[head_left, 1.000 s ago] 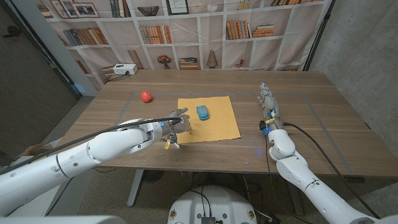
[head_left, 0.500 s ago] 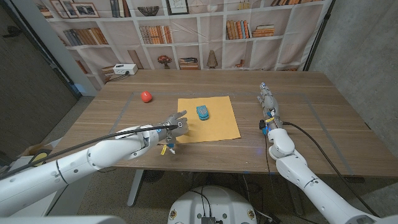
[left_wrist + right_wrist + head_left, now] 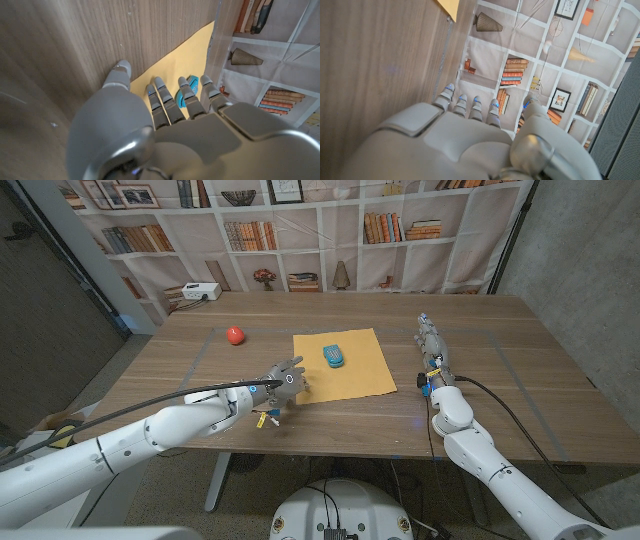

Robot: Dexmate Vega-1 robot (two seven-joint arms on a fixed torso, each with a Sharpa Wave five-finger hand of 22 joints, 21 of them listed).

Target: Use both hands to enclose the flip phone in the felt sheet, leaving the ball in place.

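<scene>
Wooden table (image 3: 520, 370) before a printed bookshelf backdrop (image 3: 330, 240)

The felt sheet (image 3: 343, 363) lies mid-table (image 3: 520, 370). The phone (image 3: 333, 356) lies on the sheet, toward its far side. The ball (image 3: 234, 335) sits on the table left of the sheet, well apart from it. The left hand (image 3: 283, 380) is at the sheet's near left corner. The right hand (image 3: 431, 340) is right of the sheet, apart from it.
</scene>
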